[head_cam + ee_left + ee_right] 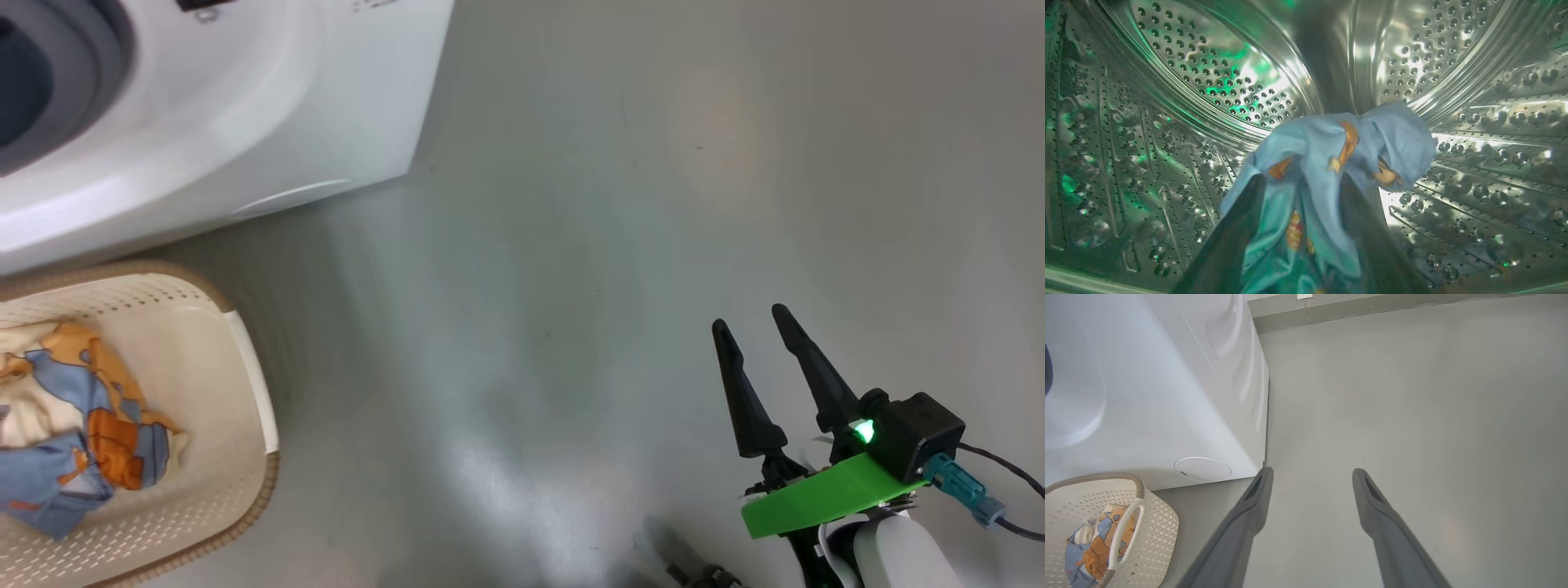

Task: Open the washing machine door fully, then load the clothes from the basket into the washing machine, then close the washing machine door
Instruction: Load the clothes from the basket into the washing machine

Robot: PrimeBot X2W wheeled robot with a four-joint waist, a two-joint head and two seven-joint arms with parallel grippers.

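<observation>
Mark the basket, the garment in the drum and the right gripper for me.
basket [255,392], head view, its right-hand rim.
garment [1314,139], left wrist view, upper blue fold.
right gripper [749,320], head view, between its fingertips.

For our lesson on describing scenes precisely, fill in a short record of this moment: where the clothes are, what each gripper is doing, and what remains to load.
left gripper: open, reaching inside the steel drum
garment: light-blue with orange print, draped between the left gripper's spread fingers
right gripper: open, empty, above the floor beside the washing machine
basket: on the floor by the machine's front
clothes: blue, orange and cream pieces lying in the basket
loading: not finished
</observation>
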